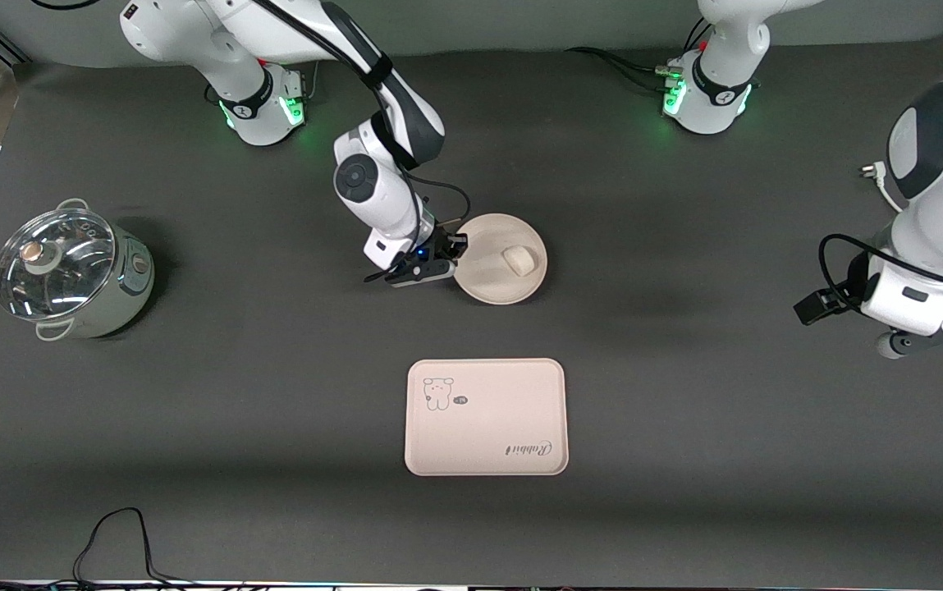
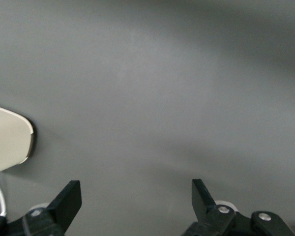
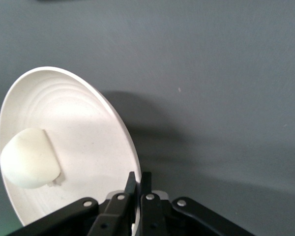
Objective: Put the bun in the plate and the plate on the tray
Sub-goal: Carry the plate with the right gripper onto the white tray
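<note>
The round cream plate [image 1: 487,279] is held up over the middle of the table, farther from the front camera than the tray [image 1: 485,416]. The off-white bun [image 1: 519,260] sits in the plate. My right gripper [image 1: 448,256] is low at the plate's rim, on the side toward the right arm's end, and is shut on that rim. In the right wrist view its fingers [image 3: 138,178] pinch the plate's edge [image 3: 78,123], with the bun [image 3: 28,158] inside. My left gripper [image 1: 902,338] waits open and empty over the left arm's end of the table, over bare mat [image 2: 136,189].
A steel pot with a glass lid [image 1: 69,275] stands toward the right arm's end of the table. The tray carries nothing but its bear drawing and script. A black cable [image 1: 114,542] lies at the table edge nearest the front camera.
</note>
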`<action>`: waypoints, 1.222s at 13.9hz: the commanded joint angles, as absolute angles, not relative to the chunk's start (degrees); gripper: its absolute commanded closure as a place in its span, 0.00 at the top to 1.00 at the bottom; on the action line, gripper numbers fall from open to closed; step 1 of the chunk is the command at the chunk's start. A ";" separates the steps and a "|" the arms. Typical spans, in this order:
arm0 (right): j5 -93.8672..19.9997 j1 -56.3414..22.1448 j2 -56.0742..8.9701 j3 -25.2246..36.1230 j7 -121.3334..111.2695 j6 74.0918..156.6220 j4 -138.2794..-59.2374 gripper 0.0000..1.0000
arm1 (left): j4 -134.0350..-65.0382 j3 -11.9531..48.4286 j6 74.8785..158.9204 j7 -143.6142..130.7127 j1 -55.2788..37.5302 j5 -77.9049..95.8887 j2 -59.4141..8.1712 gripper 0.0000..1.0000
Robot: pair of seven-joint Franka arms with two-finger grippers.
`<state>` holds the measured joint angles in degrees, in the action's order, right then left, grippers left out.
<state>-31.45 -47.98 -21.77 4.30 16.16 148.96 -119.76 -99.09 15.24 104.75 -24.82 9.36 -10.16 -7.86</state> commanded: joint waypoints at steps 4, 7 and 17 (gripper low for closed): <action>-29.03 -48.25 -18.80 12.73 17.14 132.74 -103.58 0.00 | -99.76 -11.94 101.78 -19.77 -16.43 -5.90 -3.52 1.00; -25.40 -47.90 -28.79 16.60 17.93 124.04 -84.18 0.00 | -97.92 -11.43 98.45 -19.69 -15.73 -5.63 -2.38 1.00; -25.93 -30.00 -60.28 4.70 16.79 136.65 -58.62 0.00 | -95.36 -1.22 95.37 -15.91 -6.67 -2.20 -0.26 1.00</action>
<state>-26.36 -34.79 -55.77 11.11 16.15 134.19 -63.57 -96.60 -0.88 96.66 -17.35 -6.45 -3.47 -0.42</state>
